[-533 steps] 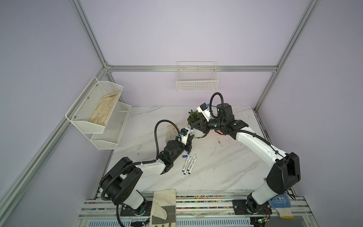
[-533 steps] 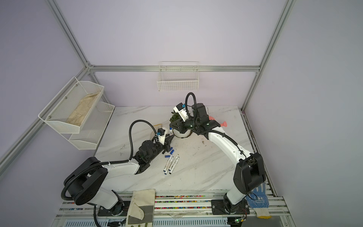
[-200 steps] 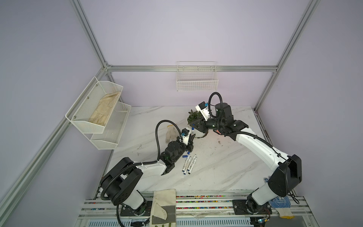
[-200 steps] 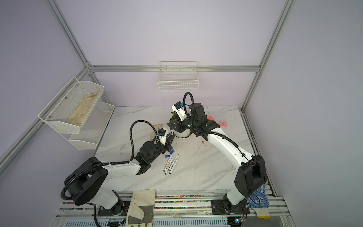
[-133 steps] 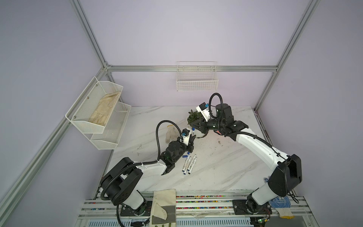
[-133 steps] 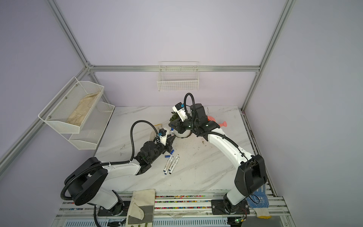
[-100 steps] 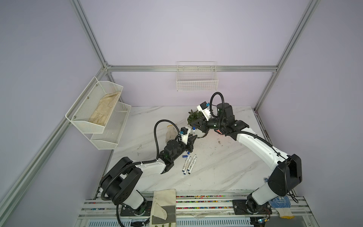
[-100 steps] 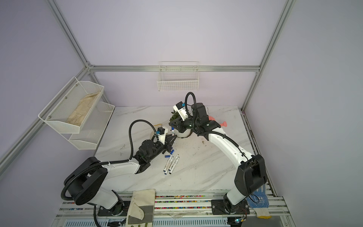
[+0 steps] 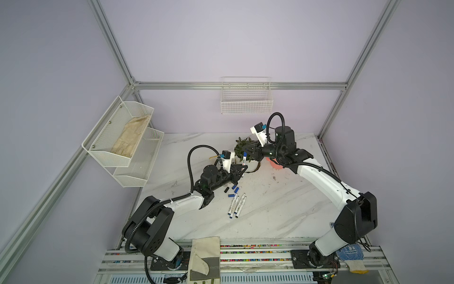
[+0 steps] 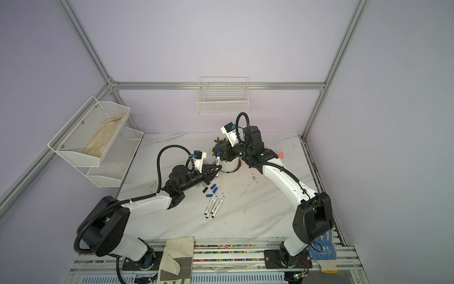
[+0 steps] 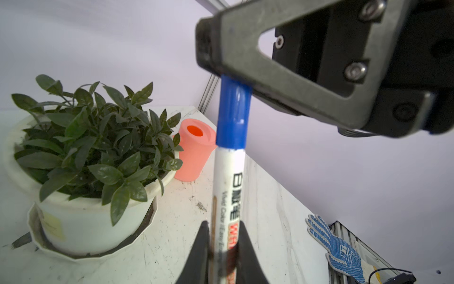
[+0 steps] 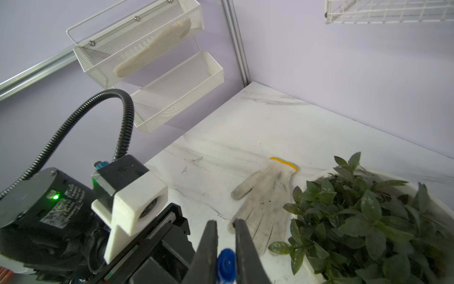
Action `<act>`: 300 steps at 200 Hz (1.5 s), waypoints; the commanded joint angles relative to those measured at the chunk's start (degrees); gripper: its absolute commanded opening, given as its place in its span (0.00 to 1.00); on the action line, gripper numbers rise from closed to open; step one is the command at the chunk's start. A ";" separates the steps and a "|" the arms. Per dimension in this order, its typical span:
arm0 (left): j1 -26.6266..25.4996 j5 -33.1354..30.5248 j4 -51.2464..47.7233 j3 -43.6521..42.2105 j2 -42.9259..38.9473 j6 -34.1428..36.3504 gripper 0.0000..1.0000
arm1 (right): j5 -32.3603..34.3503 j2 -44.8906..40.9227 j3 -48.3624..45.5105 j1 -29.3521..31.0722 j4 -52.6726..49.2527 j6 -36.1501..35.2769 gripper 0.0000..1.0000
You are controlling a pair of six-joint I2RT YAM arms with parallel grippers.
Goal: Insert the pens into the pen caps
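The left gripper [image 11: 222, 224] clamps a slim white lettered marker pen [image 11: 228, 177]; the right gripper [image 12: 225, 221] pinches its blue plastic cap [image 11: 233, 115], top end hidden.

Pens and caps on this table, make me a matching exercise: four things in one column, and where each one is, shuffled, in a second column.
1. raised blue cap
2. raised white pen
3. black cap
4. beige cloth

A. in the upper wall basket
B. in the left gripper
C. in the right gripper
D. lying on the table

Pairs: 1-C, 2-B, 3-D, 4-A
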 commanded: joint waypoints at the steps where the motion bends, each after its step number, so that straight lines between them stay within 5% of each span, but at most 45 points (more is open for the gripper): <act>1: 2.82 -26.41 0.27 11.58 -4.40 -1.19 0.00 | -2.28 0.51 -4.15 1.78 -17.59 -3.43 0.03; 51: -1.47 -35.75 -8.79 12.36 -4.40 1.07 0.00 | 1.43 -1.46 -7.23 2.69 -15.35 -2.38 0.03; 150: -4.52 -40.62 -14.62 13.95 -2.14 1.93 0.00 | 3.47 0.73 -5.23 2.78 -13.50 -3.79 0.04; 216: -5.43 -41.57 -15.07 17.40 0.64 3.69 0.00 | 3.06 -4.27 -10.08 3.27 -13.39 -3.85 0.05; 269: -5.31 -41.19 -8.47 15.31 -2.35 7.66 0.00 | 7.89 -0.27 -8.48 4.09 -21.08 -4.11 0.04; 300: -2.43 -34.02 -3.71 12.84 -4.43 3.15 0.00 | 8.95 0.59 -8.19 4.18 -23.21 -4.43 0.03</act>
